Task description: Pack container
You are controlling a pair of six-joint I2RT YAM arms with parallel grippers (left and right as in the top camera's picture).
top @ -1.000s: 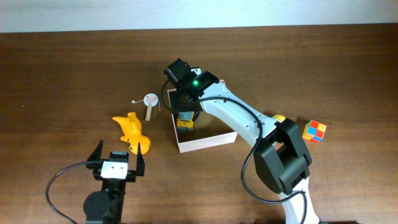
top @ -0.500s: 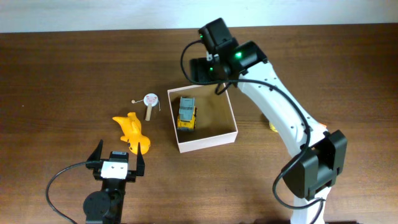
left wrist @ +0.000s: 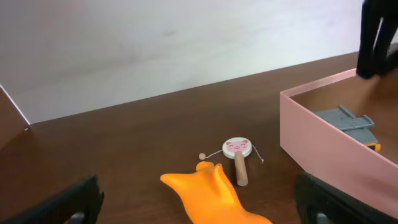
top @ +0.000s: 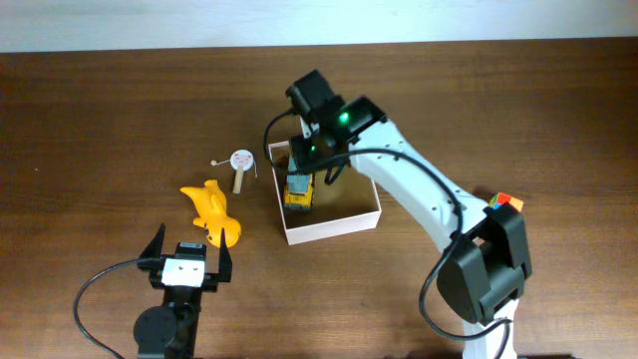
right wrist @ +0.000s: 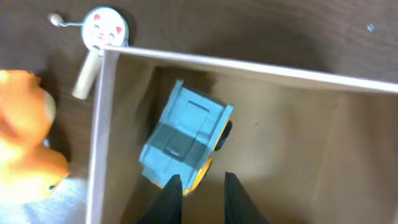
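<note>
The container [top: 334, 227] is a shallow white-walled box with a tan floor [right wrist: 280, 137] at mid table; its near wall [left wrist: 323, 140] shows in the left wrist view. A grey-blue and yellow toy truck [top: 299, 186] lies in its left part [right wrist: 183, 134]. My right gripper [right wrist: 200, 186] hangs over the box just beside the truck, its fingers [right wrist: 171, 199] drawn close together with nothing between them. My left gripper [top: 187, 251] stands open near the front edge, just in front of an orange duck-like toy [top: 212, 211].
A small pig-faced rattle drum [top: 240, 164] lies on the wood left of the box, behind the orange toy [left wrist: 214, 196]. A coloured cube [top: 503, 202] peeks out from behind the right arm at the right. A pale wall borders the table's far edge.
The right arm rose from the truck, swung to the box's back right, then returned over the truck. Its jaws closed from wide to narrow. The left arm stayed still.
</note>
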